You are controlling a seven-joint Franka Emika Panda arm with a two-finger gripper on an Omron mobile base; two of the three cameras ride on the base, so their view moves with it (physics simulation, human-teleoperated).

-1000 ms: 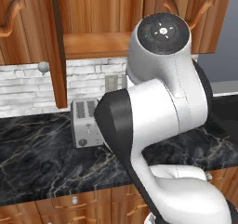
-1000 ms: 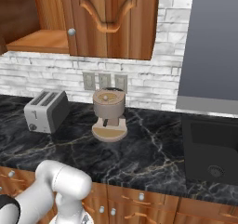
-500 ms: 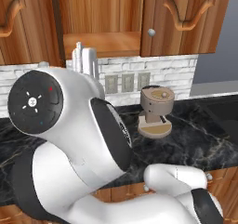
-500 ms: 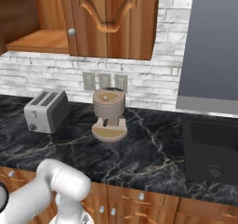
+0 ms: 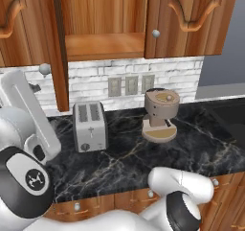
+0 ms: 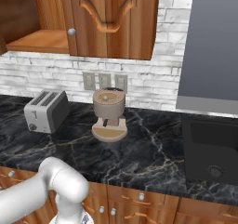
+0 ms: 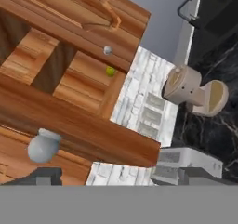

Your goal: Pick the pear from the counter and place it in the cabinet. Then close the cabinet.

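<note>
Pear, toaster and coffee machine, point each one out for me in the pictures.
pear [image 7: 110, 71]: hand view, middle of the small fruit inside the cabinet.
toaster [image 5: 89, 126]: left base view, its front face.
coffee machine [image 6: 109, 103]: right base view, its upper body.

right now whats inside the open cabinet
In the hand view the pear sits on the shelf of the cabinet. The base views show bare shelf board; the open door hides the left part.

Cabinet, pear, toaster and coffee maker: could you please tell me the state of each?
Cabinet: left door open, right door shut.
Pear: lying on the shelf inside, not held.
Toaster: upright on the counter, slots empty.
Coffee maker: upright on the counter.
</note>
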